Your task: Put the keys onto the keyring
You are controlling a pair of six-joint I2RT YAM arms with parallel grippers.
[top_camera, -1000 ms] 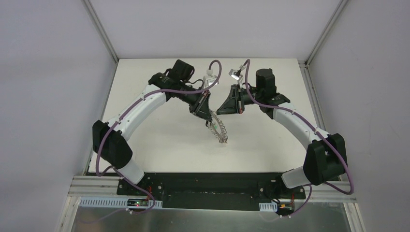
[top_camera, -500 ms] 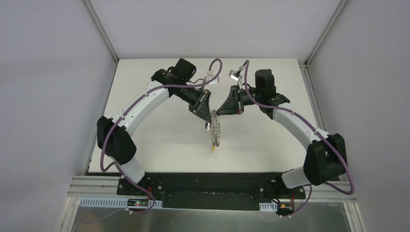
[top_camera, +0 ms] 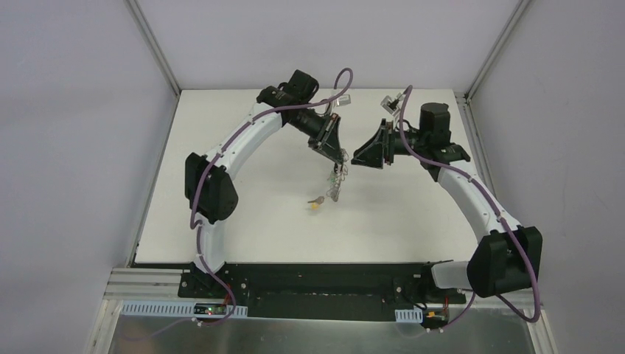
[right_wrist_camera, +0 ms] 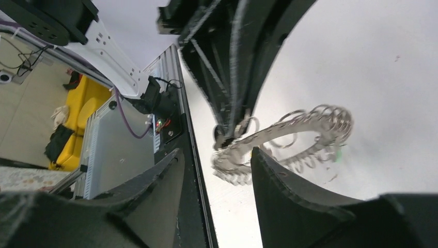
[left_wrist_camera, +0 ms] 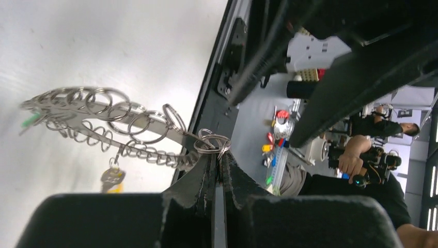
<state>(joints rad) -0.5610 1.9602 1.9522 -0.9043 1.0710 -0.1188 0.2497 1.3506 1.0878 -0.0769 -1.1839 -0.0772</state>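
Left gripper (top_camera: 337, 155) pinches shut on the upper end of the keyring (top_camera: 335, 179), which dangles long axis downward with a yellow-orange key (top_camera: 315, 204) at its foot, while the empty right gripper (top_camera: 358, 158), jaws parted, hovers just beside that upper end.

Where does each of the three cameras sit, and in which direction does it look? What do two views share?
Top external: above and behind the bases, looking down at the table; both arms show, the left gripper holding the keyring, the right gripper beside it.
Left wrist: on the left arm, looking along its shut fingers at the keyring.
Right wrist: on the right arm, looking between its open fingers at the left gripper and keyring.
Shared: both wrist views show the keyring and its green key.
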